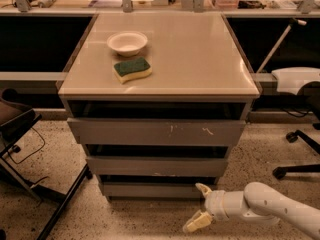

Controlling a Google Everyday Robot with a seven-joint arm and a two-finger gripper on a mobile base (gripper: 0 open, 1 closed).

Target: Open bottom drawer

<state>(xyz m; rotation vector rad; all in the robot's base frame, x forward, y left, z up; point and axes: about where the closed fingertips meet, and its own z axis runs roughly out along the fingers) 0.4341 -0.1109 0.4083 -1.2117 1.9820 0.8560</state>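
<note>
**Three grey fronts, and the lowest has no handle**

Three drawers stack under the beige table [200, 59]. The bottom drawer [150, 190] is the lowest and looks the narrowest, its plain grey front sitting just above the speckled floor [150, 219]. It looks shut or nearly so, with a dark gap between its top edge and the middle drawer [155, 166]. The gripper [194, 207] hangs low at the near right, by the right end of that front. Its jaws are spread wide, one tip angled up toward the drawer and one down toward the floor, with nothing between them. Whether the upper tip touches the front cannot be told.

The front looks rigid, smooth and probably slick, so a pinch on its flat face would likely slide off. The best hold seems to be the top lip: one finger hooked into the dark gap behind the edge, then a straight pull toward the near side. The drawer is probably light, with most of the resistance coming from its runners, though its contents are hidden. A pull at the far right end could skew it on those runners, so a hold nearer the middle seems safer.

No brand, label or writing can be read on any front. The pale marks on the top drawer [155, 132] are scratches, not letters. The white bowl [127, 42] and the green-topped sponge [132, 69] on the table show no print.
</note>
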